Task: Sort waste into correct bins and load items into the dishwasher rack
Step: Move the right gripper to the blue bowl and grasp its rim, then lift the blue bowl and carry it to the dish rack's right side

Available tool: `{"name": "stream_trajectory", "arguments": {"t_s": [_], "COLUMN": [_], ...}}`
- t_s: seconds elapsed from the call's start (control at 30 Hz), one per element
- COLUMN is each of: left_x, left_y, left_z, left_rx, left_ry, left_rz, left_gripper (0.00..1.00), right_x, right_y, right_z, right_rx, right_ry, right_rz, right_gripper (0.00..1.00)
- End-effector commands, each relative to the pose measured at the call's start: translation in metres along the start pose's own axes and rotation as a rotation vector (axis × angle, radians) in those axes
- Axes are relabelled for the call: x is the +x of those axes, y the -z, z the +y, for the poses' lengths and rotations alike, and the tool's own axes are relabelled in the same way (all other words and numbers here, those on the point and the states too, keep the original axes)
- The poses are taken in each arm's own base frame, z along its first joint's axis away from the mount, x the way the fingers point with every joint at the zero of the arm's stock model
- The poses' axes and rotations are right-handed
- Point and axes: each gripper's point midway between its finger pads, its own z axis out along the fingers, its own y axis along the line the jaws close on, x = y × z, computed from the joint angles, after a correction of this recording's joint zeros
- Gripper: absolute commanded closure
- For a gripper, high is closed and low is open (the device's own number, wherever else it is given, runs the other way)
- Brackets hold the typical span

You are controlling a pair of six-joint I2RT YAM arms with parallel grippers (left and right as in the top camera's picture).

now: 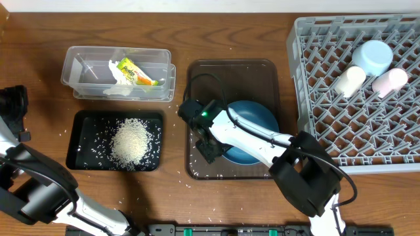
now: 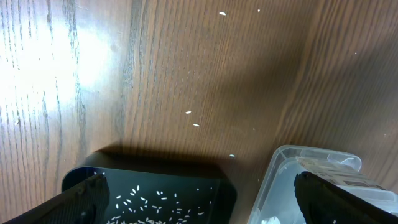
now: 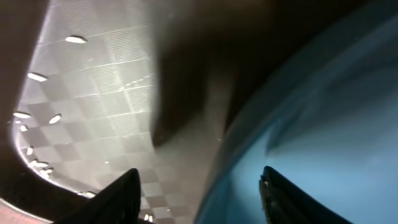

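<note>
The dark-blue dish point(image 1: 259, 121) lies on the brown tray point(image 1: 197, 72). My right gripper point(image 1: 211, 149) is open at the dish's left rim. In the right wrist view the gripper point(image 3: 205, 199) has one finger over the tray point(image 3: 106, 93) and the other over the dish point(image 3: 323, 124). The rice heap point(image 1: 131, 141) lies in the black tray point(image 1: 85, 124). The yellow-green wrapper point(image 1: 136, 72) and white paper lie in the clear tub point(image 1: 85, 72). The light-blue bowl point(image 1: 374, 57), cream cup point(image 1: 348, 80) and pink cup point(image 1: 390, 80) sit in the grey rack point(image 1: 315, 65). My left gripper point(image 1: 13, 101) is open and empty at the far left.
Loose rice grains are scattered on the wooden table around the black tray and on the brown tray. The left wrist view shows the black tray's corner point(image 2: 205, 186) and the tub's corner point(image 2: 292, 168) below the open left gripper point(image 2: 217, 205).
</note>
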Motion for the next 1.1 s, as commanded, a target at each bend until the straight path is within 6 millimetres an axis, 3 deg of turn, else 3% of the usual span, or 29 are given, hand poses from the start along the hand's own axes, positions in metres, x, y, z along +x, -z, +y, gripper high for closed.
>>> {"name": "stream_trajectory", "arguments": {"t_s": [0.0,0.2,0.33,0.43,0.5,0.63,0.77,0.97,1.07], "left_x": [-0.001,-0.001,-0.001,-0.001,-0.001,-0.001,-0.001,-0.001,-0.001], "left_y": [0.000,0.000,0.000,0.000,0.000,0.000,0.000,0.000,0.000], "left_z": [0.002,0.002,0.002,0.002,0.002,0.002,0.002,0.002,0.002], "left_rx": [-0.008,-0.008,-0.008,-0.008,-0.009,-0.009,-0.009,-0.008,-0.009], "left_ry": [0.004,0.004,0.004,0.004,0.004,0.004,0.004,0.004,0.004], "left_rz": [-0.002,-0.002,-0.002,-0.002,-0.002,-0.002,-0.002,-0.002,-0.002], "left_gripper": [0.03,0.03,0.03,0.02,0.03,0.02,0.03,0.03,0.02], "right_x": [0.008,0.007,0.003,-0.002,-0.007,-0.018,-0.037,-0.065,-0.067], "right_y": [-0.014,-0.014,-0.008,-0.001,0.005,0.023,0.059,0.141,0.181], "right_z": [0.006,0.007,0.008,0.009,0.010,0.012,-0.004,-0.057,-0.090], "right_rx": [-0.005,-0.006,-0.009,-0.013,-0.016,-0.021,0.042,0.156,0.150], "right_ry": [0.009,-0.012,-0.025,-0.024,-0.024,-0.025,-0.044,-0.140,-0.208], "right_rz": [0.039,0.038,0.024,0.010,-0.001,-0.032,-0.094,-0.234,-0.289], "right_gripper": [0.49,0.64,0.83,0.86,0.99,0.99,0.99,0.99,0.99]}}
